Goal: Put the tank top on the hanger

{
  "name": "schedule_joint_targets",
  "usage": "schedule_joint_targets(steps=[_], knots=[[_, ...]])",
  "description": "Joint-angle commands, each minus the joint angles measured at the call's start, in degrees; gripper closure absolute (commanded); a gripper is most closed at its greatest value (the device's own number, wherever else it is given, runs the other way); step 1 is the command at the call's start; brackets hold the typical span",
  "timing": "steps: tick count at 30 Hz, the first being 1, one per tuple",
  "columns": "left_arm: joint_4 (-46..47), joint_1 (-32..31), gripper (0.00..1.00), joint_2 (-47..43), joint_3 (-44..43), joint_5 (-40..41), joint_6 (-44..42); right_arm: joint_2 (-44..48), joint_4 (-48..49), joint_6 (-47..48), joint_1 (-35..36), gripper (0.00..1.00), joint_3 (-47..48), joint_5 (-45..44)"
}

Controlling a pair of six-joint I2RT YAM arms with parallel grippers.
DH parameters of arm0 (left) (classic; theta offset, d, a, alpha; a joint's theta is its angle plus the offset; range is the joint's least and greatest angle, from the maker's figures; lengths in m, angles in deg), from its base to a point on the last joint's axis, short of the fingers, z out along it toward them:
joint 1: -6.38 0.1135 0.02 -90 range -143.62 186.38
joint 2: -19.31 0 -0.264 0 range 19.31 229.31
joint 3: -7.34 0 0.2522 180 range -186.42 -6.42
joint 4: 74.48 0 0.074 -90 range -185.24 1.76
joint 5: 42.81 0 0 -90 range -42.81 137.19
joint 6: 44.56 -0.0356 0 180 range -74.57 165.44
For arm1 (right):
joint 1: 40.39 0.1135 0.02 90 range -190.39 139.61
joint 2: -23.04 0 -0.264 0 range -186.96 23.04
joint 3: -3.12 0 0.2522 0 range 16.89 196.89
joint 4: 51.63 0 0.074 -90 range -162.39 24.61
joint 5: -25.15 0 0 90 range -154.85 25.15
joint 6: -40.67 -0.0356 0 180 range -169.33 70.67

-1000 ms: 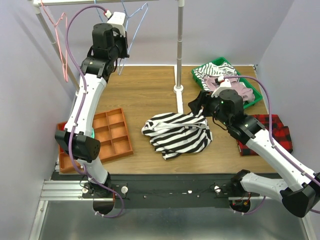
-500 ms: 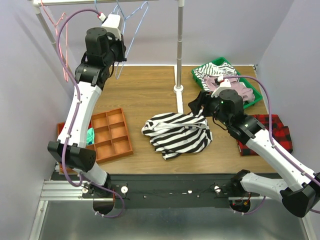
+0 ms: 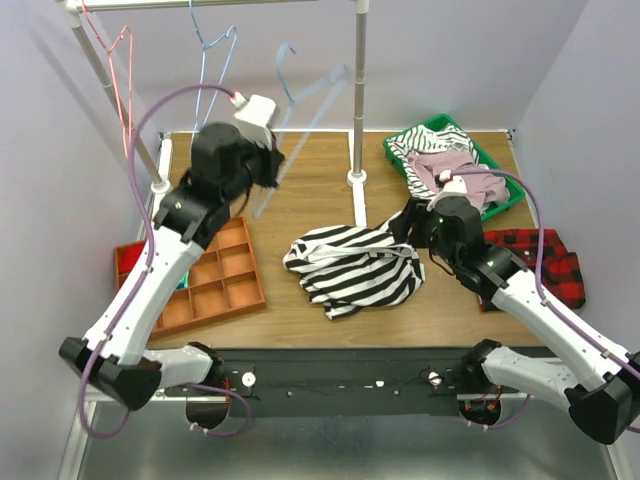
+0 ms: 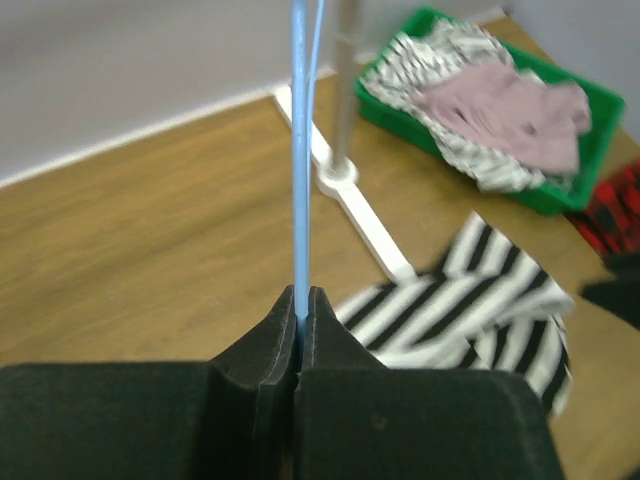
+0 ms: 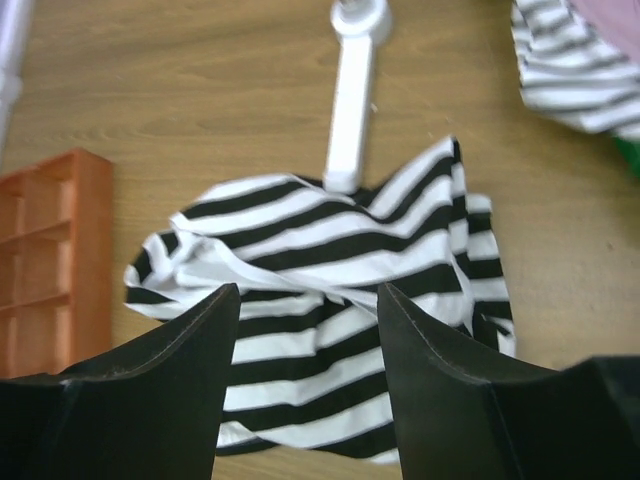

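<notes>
The black-and-white striped tank top [image 3: 355, 268] lies crumpled on the wooden table's middle; it also shows in the right wrist view [image 5: 330, 260] and the left wrist view [image 4: 470, 310]. My left gripper [image 3: 268, 160] is shut on the thin light-blue wire hanger [image 3: 300, 108], which is motion-blurred and held in the air, off the rail, left of the rack pole. In the left wrist view the wire [image 4: 300, 150] rises from between the closed jaws of the left gripper [image 4: 302, 300]. My right gripper [image 3: 408, 222] is open and empty well above the tank top's right edge.
A rack pole [image 3: 358, 100] stands on a white base behind the tank top. A second blue hanger [image 3: 215, 55] and a pink-red hanger [image 3: 122, 70] hang on the rail. A green bin [image 3: 505, 195] holds striped and pink garments. Plaid cloth [image 3: 550, 265] lies right; an orange tray [image 3: 215, 275] left.
My left arm has taken the light-blue hanger off the rail and swung it down and to the right, toward the table's middle. The right gripper has shifted slightly over the tank top.
</notes>
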Motion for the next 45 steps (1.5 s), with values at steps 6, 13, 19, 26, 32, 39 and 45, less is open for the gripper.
schedule_joint_targets(steps=[6,13,19,26,32,39,45], knots=[[-8.87,-21.81,1.0,-12.47,17.49,9.92,1.56,10.06,-3.17,-6.35,0.06,0.43,-12.78,-6.08],[-16.78,-29.38,1.0,-19.94,21.98,9.68,1.74,14.29,-3.44,-8.73,0.06,0.45,-18.14,-5.11],[-22.4,-30.35,1.0,-23.29,24.09,5.8,1.39,11.05,-2.11,-6.45,0.06,0.55,-17.63,-8.44],[-24.35,-30.88,1.0,-23.73,25.23,-0.44,0.25,6.13,2.1,-6.0,0.15,0.55,-17.36,-8.36],[-24.08,-31.76,1.0,-21.18,25.06,-2.2,-0.98,1.56,5.88,-5.57,0.06,0.54,-16.13,-9.24],[-22.59,-32.02,1.0,-18.81,23.65,-1.06,-2.39,-3.54,8.17,-4.69,0.06,0.54,-14.11,-13.37],[-21.01,-32.02,1.0,-15.91,21.46,1.31,-3.79,-6.88,8.7,-4.16,0.06,0.83,-12.7,-14.52]])
